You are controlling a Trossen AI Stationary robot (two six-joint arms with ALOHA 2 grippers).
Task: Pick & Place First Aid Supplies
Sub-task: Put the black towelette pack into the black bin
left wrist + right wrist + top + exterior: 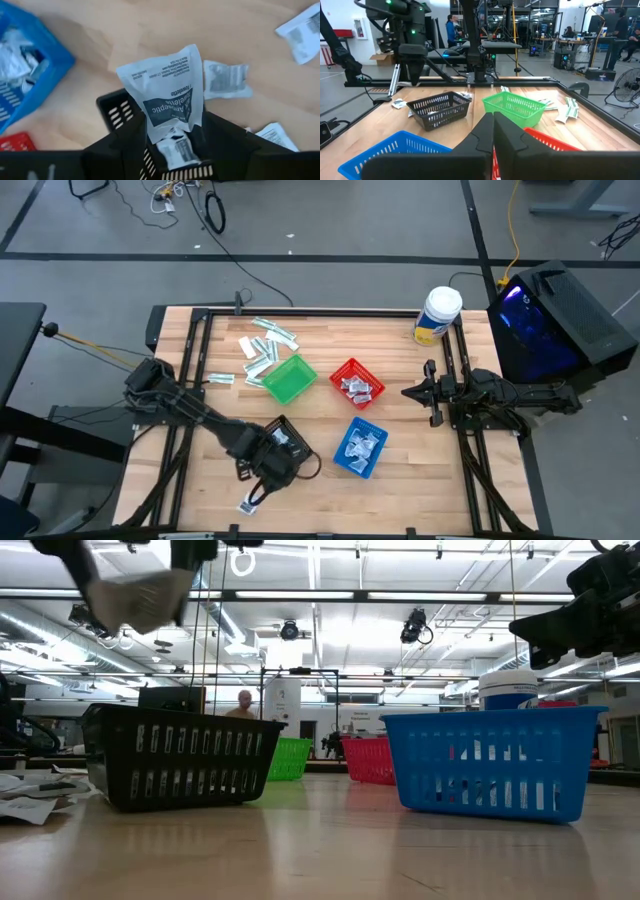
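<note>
The jaws of our left gripper [172, 145] are pinched on a white wipe sachet [165, 95], holding it by its lower edge above the black basket [283, 442]; the jaws of our right gripper [493, 131] are pressed together on nothing, and that arm waits at the right edge of the table [400, 480].

As for progress, we judge the sorting to be well under way but far from finished. Going left to right in the high view: one packet [249, 506] lies loose on the wood near the front edge, beside the black basket, and the left wrist view shows several more flat on the table around that basket, with at least one already inside it. A scatter of narrow strips [262, 352] is still unsorted just beside the green basket [288, 379], which looks empty from above. The red basket [357, 384] and the blue basket [359, 447] each hold a small pile of silvery packets.

The held sachet is flat and squarish, white with a dark blue panel and printed text reading "Antiseptic Towelette". It hangs free and slightly crumpled, tilted a little, and appears to be directly over the basket's opening.
</note>
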